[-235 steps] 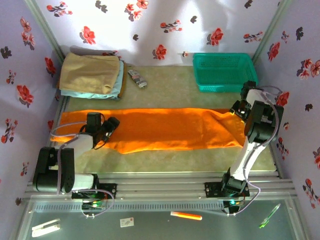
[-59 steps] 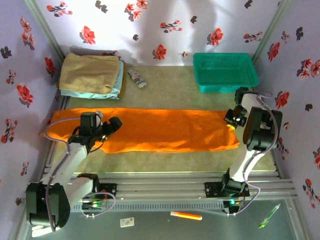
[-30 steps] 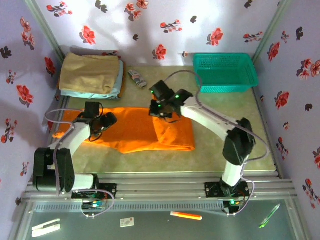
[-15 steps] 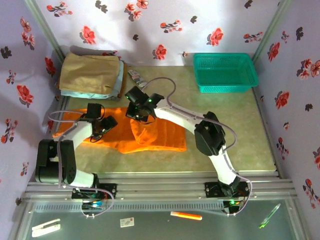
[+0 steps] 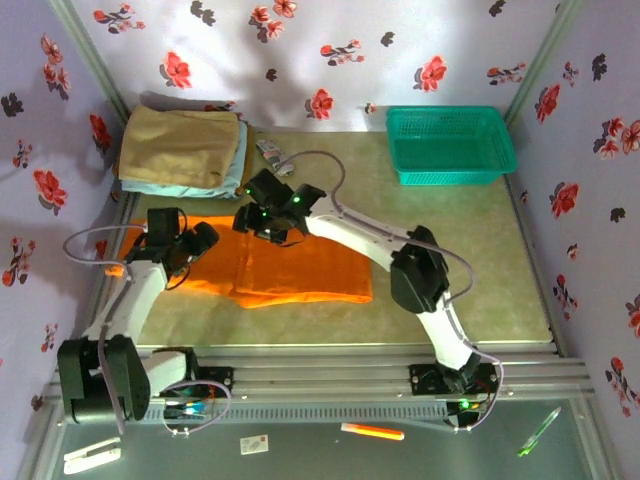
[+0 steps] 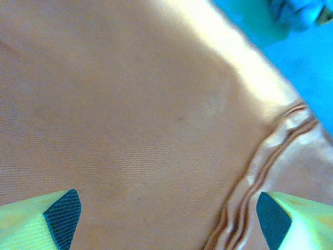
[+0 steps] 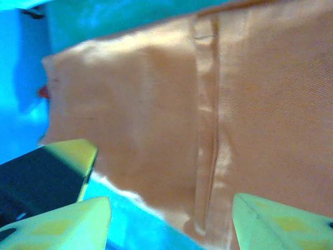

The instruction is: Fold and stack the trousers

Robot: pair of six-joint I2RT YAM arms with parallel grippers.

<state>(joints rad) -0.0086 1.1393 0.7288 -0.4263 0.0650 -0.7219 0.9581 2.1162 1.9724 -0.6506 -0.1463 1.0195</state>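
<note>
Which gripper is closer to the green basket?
Right. The right gripper hovers over the trousers, left of the basket; the left gripper is farther left, over their end.

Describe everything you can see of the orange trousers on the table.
The trousers are bright orange, soft woven-looking cloth, lying flat on the table, left of centre. One end is doubled over the rest, so the right part lies two layers thick. Close up, a stitched seam and a puckered hem show. The left fingers and right fingers stand open above the cloth, gripping nothing; whether they touch it cannot be judged.
</note>
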